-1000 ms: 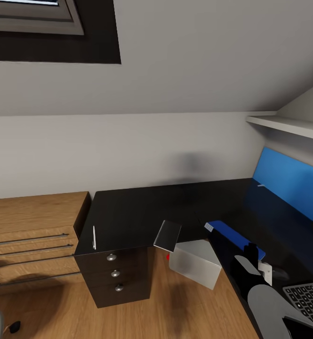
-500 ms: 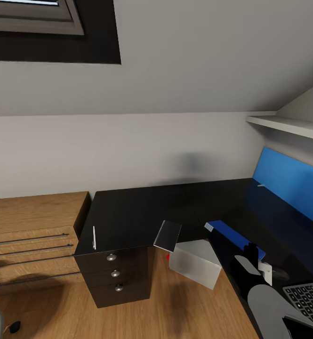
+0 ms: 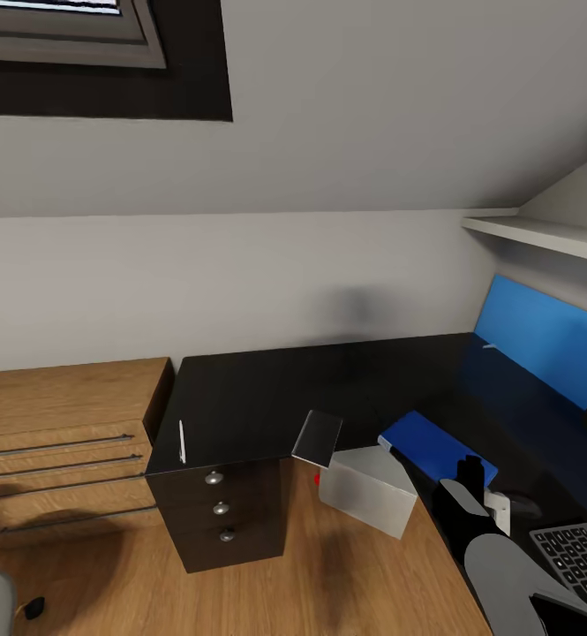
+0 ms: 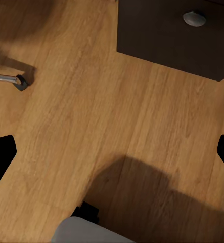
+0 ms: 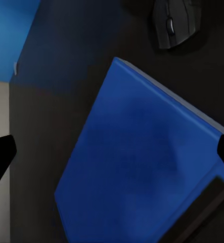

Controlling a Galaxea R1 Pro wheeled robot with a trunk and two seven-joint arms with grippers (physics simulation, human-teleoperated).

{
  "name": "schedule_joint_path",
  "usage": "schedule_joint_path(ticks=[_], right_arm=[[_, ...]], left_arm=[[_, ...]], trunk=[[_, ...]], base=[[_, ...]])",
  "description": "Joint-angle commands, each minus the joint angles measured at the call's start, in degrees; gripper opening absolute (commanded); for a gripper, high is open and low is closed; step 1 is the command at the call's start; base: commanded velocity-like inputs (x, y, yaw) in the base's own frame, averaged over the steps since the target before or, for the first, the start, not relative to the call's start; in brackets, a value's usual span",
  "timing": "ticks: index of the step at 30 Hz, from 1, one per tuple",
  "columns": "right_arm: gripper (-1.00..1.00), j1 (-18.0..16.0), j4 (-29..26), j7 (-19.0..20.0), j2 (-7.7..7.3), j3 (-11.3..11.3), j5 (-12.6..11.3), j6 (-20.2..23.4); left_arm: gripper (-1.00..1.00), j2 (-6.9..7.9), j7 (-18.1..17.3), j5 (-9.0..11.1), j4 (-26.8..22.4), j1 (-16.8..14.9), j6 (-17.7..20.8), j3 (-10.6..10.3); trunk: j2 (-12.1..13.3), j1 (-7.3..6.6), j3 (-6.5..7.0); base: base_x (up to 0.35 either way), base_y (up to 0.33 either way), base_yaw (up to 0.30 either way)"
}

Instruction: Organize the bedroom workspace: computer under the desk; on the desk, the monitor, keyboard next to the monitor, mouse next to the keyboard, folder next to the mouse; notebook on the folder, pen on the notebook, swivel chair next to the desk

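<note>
The blue folder (image 3: 434,444) (image 5: 142,167) lies on the black desk (image 3: 258,397) near its inner edge. My right gripper (image 3: 470,470) (image 5: 112,154) hovers over it, open, fingers wide apart and holding nothing. The dark mouse (image 5: 175,23) (image 3: 524,506) rests just beyond the folder, with the keyboard (image 3: 584,556) beside it. A grey notebook (image 3: 317,437) tilts over the desk's front edge. The white pen (image 3: 181,440) lies above the drawer unit (image 3: 218,521). The grey computer (image 3: 366,490) stands on the floor under the desk. My left gripper (image 4: 112,152) is open over the wood floor.
A light wooden drawer cabinet (image 3: 63,442) stands left of the desk. A blue wall panel (image 3: 540,340) and a white shelf (image 3: 540,234) are at the right. A chrome chair leg with a caster (image 4: 18,81) lies on the floor near the drawer unit (image 4: 172,35).
The camera has shifted slightly. The folder's left end now sits a little lower, flatter on the desk. My right arm has barely moved.
</note>
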Motion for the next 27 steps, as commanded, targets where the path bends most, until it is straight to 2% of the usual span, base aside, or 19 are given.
schedule_joint_path(ticks=[1, 17, 22, 23, 27], right_arm=[[1.00, 0.0, -0.1, -0.2, -0.02, 0.0, -0.1, -0.1], [1.00, 0.0, -1.2, 0.3, 0.07, 0.1, 0.0, 0.1], [1.00, 0.0, -2.6, 0.4, 0.97, 0.2, 0.1, 0.1], [1.00, 0.0, -4.7, 0.3, 1.67, 0.2, 0.2, 0.1], [1.00, 0.2, -7.3, 0.3, 1.98, 0.2, 0.2, 0.1]], left_arm=[[1.00, 0.06, 0.4, 0.4, 0.0, 0.0, -0.2, -0.5], [1.00, 0.06, 0.4, 0.4, -0.1, 0.0, -0.2, -0.5], [1.00, 0.06, 0.4, 0.4, -0.1, 0.0, -0.2, -0.5], [1.00, 0.06, 0.4, 0.4, 0.0, 0.0, -0.2, -0.5], [1.00, 0.06, 0.4, 0.4, 0.0, 0.0, -0.2, -0.5]], trunk=[[-0.1, 0.01, -0.09], [-0.1, 0.01, -0.09], [-0.1, 0.01, -0.09], [-0.1, 0.01, -0.09], [-0.1, 0.01, -0.09]], base=[[-0.003, 0.002, 0.000], [0.000, 0.000, 0.000], [0.000, 0.000, 0.000], [0.000, 0.000, 0.000], [0.000, 0.000, 0.000]])
